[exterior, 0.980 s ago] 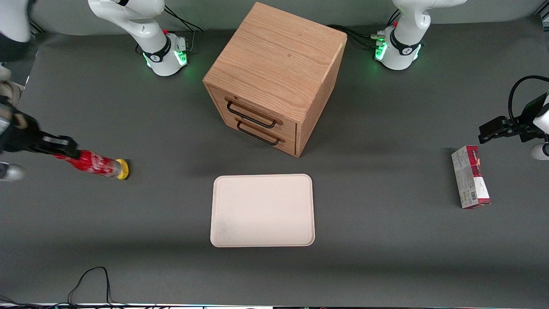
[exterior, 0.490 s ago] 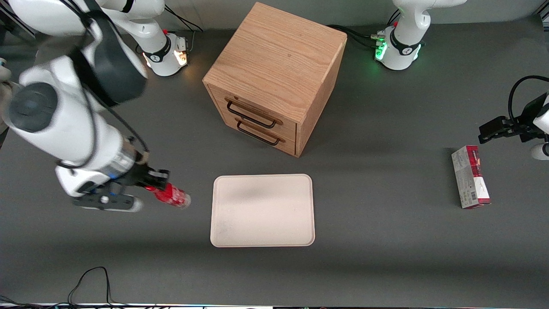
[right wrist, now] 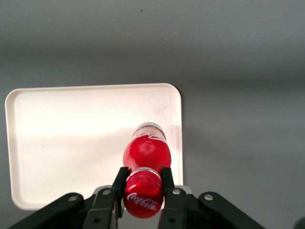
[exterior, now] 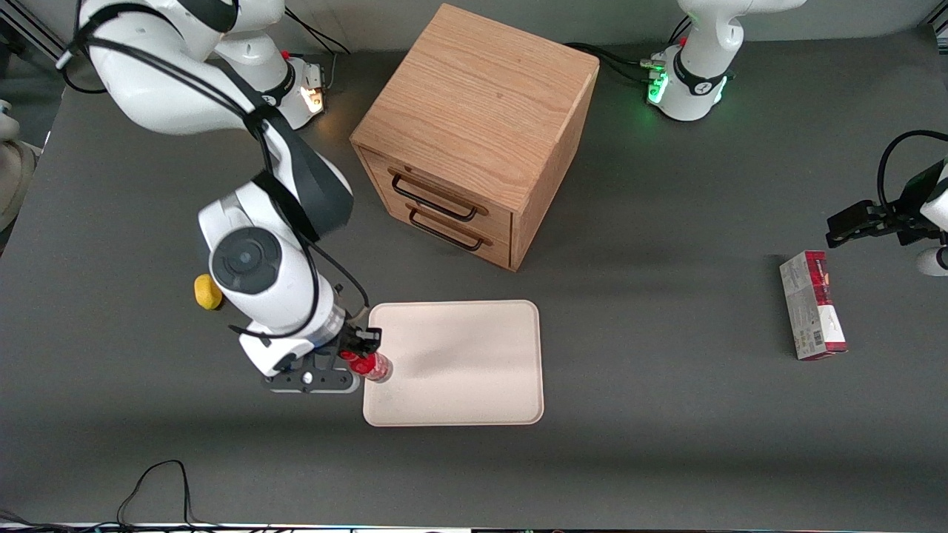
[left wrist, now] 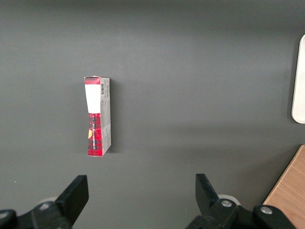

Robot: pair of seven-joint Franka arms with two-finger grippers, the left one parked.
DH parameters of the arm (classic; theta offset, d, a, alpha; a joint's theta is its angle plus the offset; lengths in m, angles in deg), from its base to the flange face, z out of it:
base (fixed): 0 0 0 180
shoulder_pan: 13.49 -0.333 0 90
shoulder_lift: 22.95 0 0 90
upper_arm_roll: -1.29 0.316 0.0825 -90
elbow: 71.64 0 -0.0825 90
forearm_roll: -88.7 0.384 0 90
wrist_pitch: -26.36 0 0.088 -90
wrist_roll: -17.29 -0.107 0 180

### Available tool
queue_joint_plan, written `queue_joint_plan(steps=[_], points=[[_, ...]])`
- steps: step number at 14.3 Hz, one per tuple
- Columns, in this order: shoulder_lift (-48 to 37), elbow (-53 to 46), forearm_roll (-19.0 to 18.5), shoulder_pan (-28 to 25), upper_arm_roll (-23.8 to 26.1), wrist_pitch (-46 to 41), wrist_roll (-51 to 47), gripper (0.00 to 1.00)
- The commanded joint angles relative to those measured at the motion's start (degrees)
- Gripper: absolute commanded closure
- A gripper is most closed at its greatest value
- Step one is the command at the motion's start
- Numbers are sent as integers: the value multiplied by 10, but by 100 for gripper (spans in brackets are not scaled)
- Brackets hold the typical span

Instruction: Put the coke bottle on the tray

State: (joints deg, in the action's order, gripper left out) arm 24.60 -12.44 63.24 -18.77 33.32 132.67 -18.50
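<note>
My right gripper (exterior: 361, 352) is shut on the coke bottle (exterior: 374, 365), a small red bottle with a red cap and clear base. It holds the bottle by the cap end, above the edge of the cream tray (exterior: 474, 370) that lies toward the working arm's end. In the right wrist view the gripper (right wrist: 143, 183) clamps the cap between both fingers, and the bottle (right wrist: 146, 152) hangs over the tray (right wrist: 71, 138) near its edge. The bottle's base does not touch the tray.
A wooden drawer cabinet (exterior: 474, 133) stands farther from the front camera than the tray. A yellow lump (exterior: 207, 292) lies on the table beside the working arm. A red-and-grey carton (exterior: 812, 314) lies toward the parked arm's end; it also shows in the left wrist view (left wrist: 97, 116).
My gripper has carried the bottle from the working arm's end of the table to the tray's edge. The yellow lump stays where the bottle was picked up.
</note>
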Motion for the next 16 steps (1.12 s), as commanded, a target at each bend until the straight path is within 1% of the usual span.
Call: queue_joint_plan(steps=[1,4,9,10,12,13,16], points=[[34,-26,-15,-24,-39,31,1,100],[41,-20,-14,-29,-57,32,19,100],[41,11,-12,-29,-68,78,14,100],[42,14,-12,-29,-72,84,12,59],[41,17,-12,-29,-75,87,11,12],[40,21,-14,-30,-75,87,12,0],[30,21,-13,-29,-75,87,12,0]])
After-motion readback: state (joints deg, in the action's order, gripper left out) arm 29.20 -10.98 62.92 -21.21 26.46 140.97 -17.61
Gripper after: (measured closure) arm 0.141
